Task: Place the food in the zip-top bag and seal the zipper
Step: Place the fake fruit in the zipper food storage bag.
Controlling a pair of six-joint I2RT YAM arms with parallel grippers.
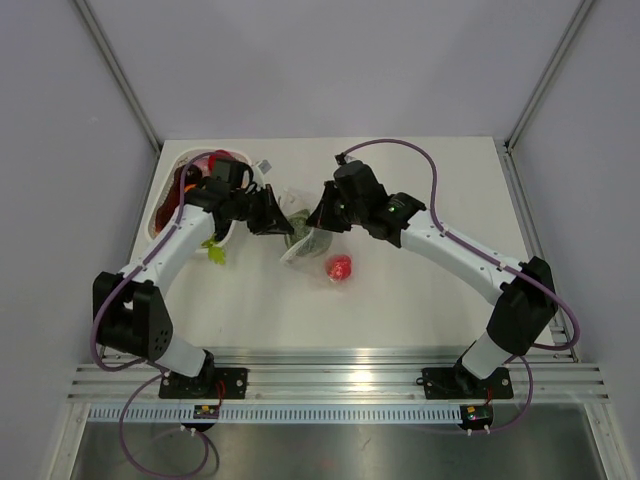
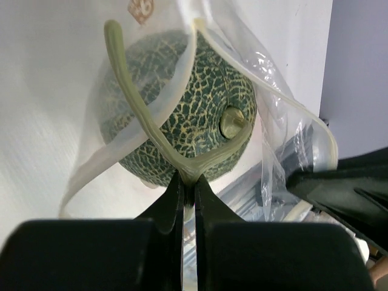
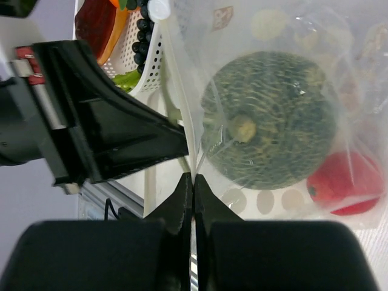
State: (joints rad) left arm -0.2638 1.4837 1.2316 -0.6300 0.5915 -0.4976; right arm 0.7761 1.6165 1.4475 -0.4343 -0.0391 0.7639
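Left gripper (image 2: 188,177), nearest the left wrist lens: jaws pressed together, pinching the pale zipper (image 2: 148,124) where its two lips meet. Beyond the pinch the lips part into a fork, so the mouth is judged open and the seal not yet made.

Far left of the desk (image 1: 420,300): white perforated tray (image 3: 140,63) holding dark purple grapes (image 3: 142,33) and a red-orange piece (image 3: 100,24). A green leafy piece (image 1: 214,250) hangs out over the rim at the tray's near end. These items are outside the bag and remain to be loaded.

Centre, between the two grippers: zip-top bag (image 3: 291,36), crinkled, held up by its top edges with its bottom on the desk. A netted green melon (image 2: 200,103) sits inside it, seen through the plastic in both wrist views. A red fruit (image 3: 342,182) touches the melon at the bag's near right corner. It appears to lie behind the film, though whether it is inside or under the bag cannot be told for certain.

Right gripper (image 3: 193,177): jaws closed to a hairline, apparently pinching the bag's thin edge opposite the left gripper.

Progress, as judged: loading is partly done, and sealing is still to come.
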